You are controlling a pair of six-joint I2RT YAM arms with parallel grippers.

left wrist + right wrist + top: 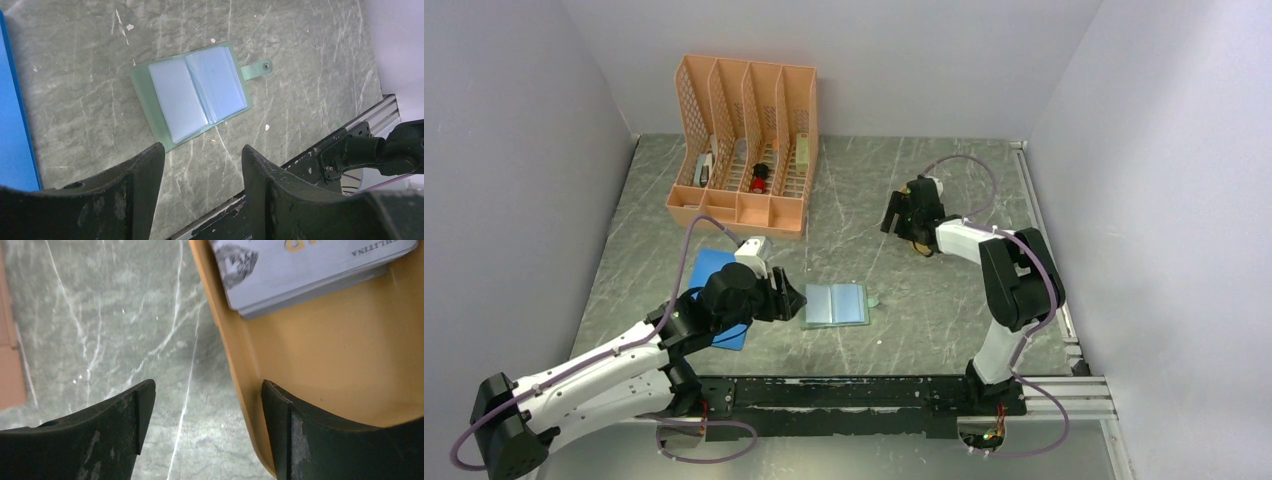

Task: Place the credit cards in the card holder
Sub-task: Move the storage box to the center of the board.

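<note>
Top external view is showing the left arm [614,365] lying low and folded back from its elbow at the near left corner, crossing over a flat blue pad [709,265]. Its left pincer [792,298] is hovering just beside the left edge of the card holder [836,304], which is lying open near the middle of the counter [904,330]. The right arm [1014,275] is standing upright from its base, bending at a high elbow and reaching back and leftward. Its right pincer [904,222] is pointing down over a mustard-yellow tray [921,247], most of which the arm is hiding. A salmon file organizer [744,140] is standing at the far left of the counter.

Left wrist view is giving what the overhead cannot: the card holder [192,92] is showing two pale blue-clear pockets spread flat, and its snap tab [257,67] is sticking out to the right. The left pincer [202,150] is standing moderately wide with nothing between its fingers [145,190], apart from the holder and above bare counter.

Right wrist view is revealing the tray's inside. The credit cards [310,270] are lying stacked inside the tray [325,365], grey-white with dark print. The right pincer [207,390] is gaping wide and holding nothing. It is straddling the tray's rim, with one finger [280,430] on the tray side and the other over the marbled counter. Whether that finger is touching the tray is impossible to tell.
</note>
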